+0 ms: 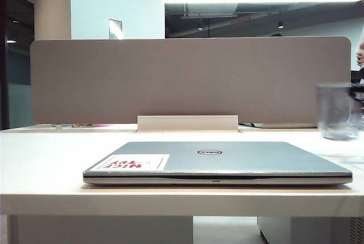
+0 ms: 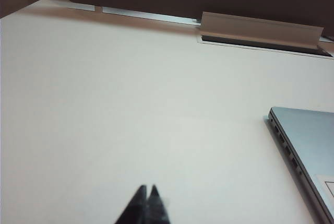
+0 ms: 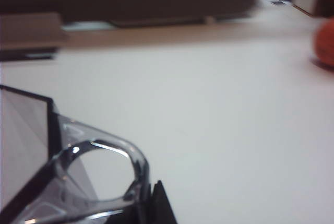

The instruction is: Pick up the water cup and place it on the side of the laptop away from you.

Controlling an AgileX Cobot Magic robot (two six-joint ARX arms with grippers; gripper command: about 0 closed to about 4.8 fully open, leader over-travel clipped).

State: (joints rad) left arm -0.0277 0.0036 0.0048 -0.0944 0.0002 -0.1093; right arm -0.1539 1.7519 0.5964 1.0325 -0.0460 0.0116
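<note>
The water cup [image 1: 338, 111], clear and blurred, is at the far right of the exterior view, right of the laptop [image 1: 227, 161] and higher in the picture than its lid. In the right wrist view my right gripper [image 3: 148, 190] is shut on the handle [image 3: 133, 156] of the water cup [image 3: 36, 145]. The cup's base is clear of the table. The laptop lies closed at the table's middle, with the Dell logo and a red-lettered sticker on its lid. My left gripper [image 2: 147, 188] is shut and empty over bare table, left of the laptop [image 2: 308, 140].
A wide grey partition [image 1: 187, 79] stands along the back edge of the table [image 1: 45, 164]. A low white cable flap [image 1: 187, 123] sits in front of it, behind the laptop. An orange round thing [image 3: 325, 41] lies on the table far off in the right wrist view.
</note>
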